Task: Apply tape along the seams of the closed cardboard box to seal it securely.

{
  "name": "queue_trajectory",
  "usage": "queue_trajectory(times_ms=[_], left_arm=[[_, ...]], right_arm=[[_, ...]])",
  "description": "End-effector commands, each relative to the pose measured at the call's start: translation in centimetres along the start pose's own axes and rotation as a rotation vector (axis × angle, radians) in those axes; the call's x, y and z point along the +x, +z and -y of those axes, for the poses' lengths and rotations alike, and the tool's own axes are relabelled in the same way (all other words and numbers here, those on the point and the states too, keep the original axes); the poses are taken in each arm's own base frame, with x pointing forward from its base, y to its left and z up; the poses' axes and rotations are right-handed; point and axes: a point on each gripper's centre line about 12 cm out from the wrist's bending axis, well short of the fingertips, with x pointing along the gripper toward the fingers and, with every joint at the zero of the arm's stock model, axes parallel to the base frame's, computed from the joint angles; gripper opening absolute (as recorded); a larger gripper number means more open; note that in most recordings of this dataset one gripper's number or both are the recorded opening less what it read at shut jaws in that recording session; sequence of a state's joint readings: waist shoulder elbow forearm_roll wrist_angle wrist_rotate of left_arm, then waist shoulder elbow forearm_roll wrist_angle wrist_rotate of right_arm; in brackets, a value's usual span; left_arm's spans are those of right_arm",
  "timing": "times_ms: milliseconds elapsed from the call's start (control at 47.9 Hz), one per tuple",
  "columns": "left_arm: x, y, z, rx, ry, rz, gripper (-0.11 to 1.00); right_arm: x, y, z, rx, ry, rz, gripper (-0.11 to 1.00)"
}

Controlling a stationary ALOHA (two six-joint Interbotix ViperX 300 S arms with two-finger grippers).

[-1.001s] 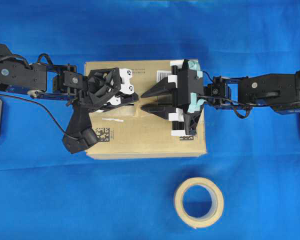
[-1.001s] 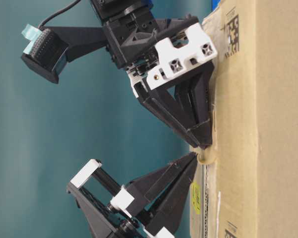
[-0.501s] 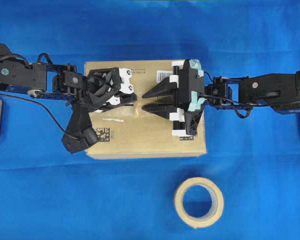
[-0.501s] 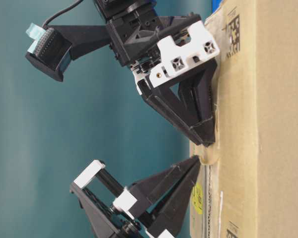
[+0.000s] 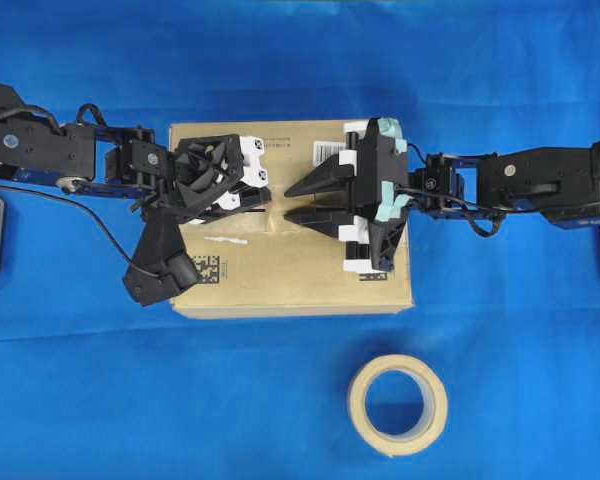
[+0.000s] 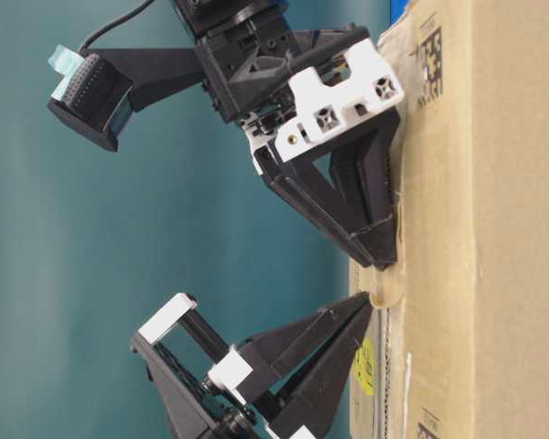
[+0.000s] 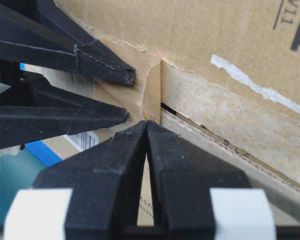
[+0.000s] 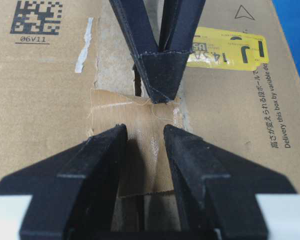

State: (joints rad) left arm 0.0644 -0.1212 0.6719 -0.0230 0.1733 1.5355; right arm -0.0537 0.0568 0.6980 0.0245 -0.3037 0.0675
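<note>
Left gripper (image 8: 160, 97), coming down from the top centre of the right wrist view, with fingers pressed together on nothing, tips planted at the upper edge of the tape (image 8: 140, 145). Right gripper (image 8: 145, 145), rising from the bottom of that view, with fingers spread and empty, one tip over each side of the patch; cannot tell whether they touch it.

Tape laid mid-frame across the seams (image 8: 136, 82), on top of the cardboard box (image 5: 290, 275) that fills the centre of the overhead view. Near edge curled up off the cardboard in the left wrist view, at centre frame, so not yet fully stuck.

For a good press-down, by judgement:
- Keep the closed tips low and flat on the patch, not digging in at a point.
- Rub outward from the slit toward both flaps, then along it, chasing the raised edge down.
- Hold the spread fingers as an anchor so the patch cannot slide or wrinkle.
- Lift straight off afterwards; dragging sideways risks peeling a corner.

Much slit bare beyond the patch; roll (image 5: 397, 405) waiting at lower right of the overhead view.
</note>
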Motion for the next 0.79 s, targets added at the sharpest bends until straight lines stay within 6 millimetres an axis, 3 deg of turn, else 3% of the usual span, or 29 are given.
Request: queue_trajectory(times_ms=[0, 230, 459, 542, 772], left_arm=[[-0.5, -0.1, -1.3, 0.0, 0.023, -0.002, 0.04], [-0.6, -0.1, -1.7, 0.007, -0.001, -0.004, 0.24], [-0.7, -0.1, -2.5, 0.008, 0.012, -0.003, 0.6], [-0.6, -0.1, -2.3, 0.008, -0.014, -0.004, 0.68], [0.0, -0.1, -2.0, 0.018, -0.148, -0.011, 0.7]], right_arm=[[-0.1, 0.7, 0.0, 0.004, 0.0, 0.017, 0.4], [-0.1, 0.7, 0.1, 0.004, -0.002, 0.017, 0.4], [-0.1, 0.8, 0.1, 0.004, -0.001, 0.022, 0.4], [-0.1, 0.8, 0.1, 0.004, -0.001, 0.022, 0.4], [-0.1, 0.7, 0.1, 0.006, -0.001, 0.02, 0.4]])
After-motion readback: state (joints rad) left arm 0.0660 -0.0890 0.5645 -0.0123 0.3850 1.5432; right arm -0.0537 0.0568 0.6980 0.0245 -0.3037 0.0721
